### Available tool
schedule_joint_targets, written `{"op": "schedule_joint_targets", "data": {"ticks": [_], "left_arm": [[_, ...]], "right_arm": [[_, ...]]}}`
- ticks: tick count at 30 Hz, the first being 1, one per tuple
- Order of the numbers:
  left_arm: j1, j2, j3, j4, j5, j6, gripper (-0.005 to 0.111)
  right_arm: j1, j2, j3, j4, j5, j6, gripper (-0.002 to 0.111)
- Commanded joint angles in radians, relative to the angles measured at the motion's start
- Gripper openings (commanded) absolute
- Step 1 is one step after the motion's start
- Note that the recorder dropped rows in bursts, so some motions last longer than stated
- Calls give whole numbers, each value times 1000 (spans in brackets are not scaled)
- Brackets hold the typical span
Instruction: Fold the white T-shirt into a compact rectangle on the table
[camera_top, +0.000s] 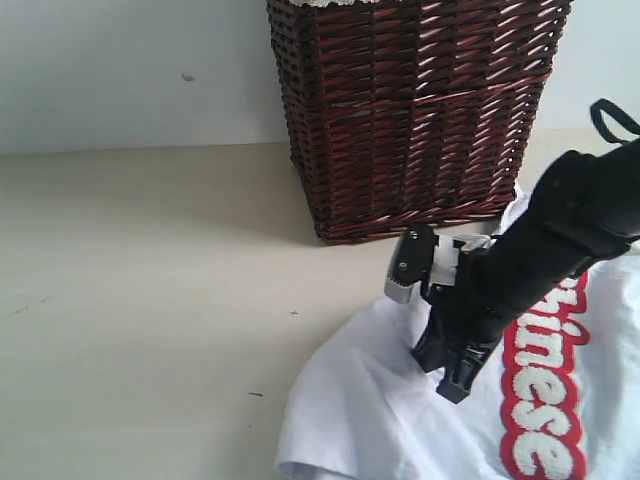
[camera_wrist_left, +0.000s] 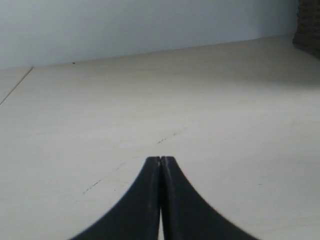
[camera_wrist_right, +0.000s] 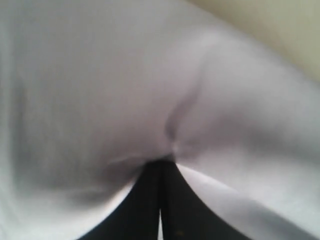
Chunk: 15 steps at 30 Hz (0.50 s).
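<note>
Setting reads as a robot test bench in a lab or demo room rather than a lived-in home. Evidence: a broad, bare, pale beige table (camera_top: 150, 300) carrying a few dark specks; a plain pale wall (camera_top: 120, 70) directly behind it, with one small mark; a black robot arm (camera_top: 560, 235) working low over the surface. Household items appear as isolated props: one dark brown wicker basket (camera_top: 410, 120) standing at the back of the table, and a white T-shirt (camera_top: 370, 400) lying in front of it. Building type cannot be determined.
</note>
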Motion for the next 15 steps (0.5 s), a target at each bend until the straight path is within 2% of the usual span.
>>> {"op": "schedule_joint_targets", "data": {"ticks": [1, 5, 9, 13, 15], "left_arm": [[-5, -6, -1, -3, -6, 1, 0], [-5, -6, -1, -3, -6, 1, 0], [-5, -6, -1, -3, -6, 1, 0], [-5, -6, -1, -3, -6, 1, 0], [-5, -6, -1, -3, -6, 1, 0]], "right_arm": [[45, -8, -65, -5, 32, 93, 0], [-7, -109, -70, -16, 50, 160, 0], [-108, -268, -70, -134, 182, 132, 0], [-271, -361, -48, -360, 502, -192, 0], [-361, -379, -3, -424, 560, -344, 0]]}}
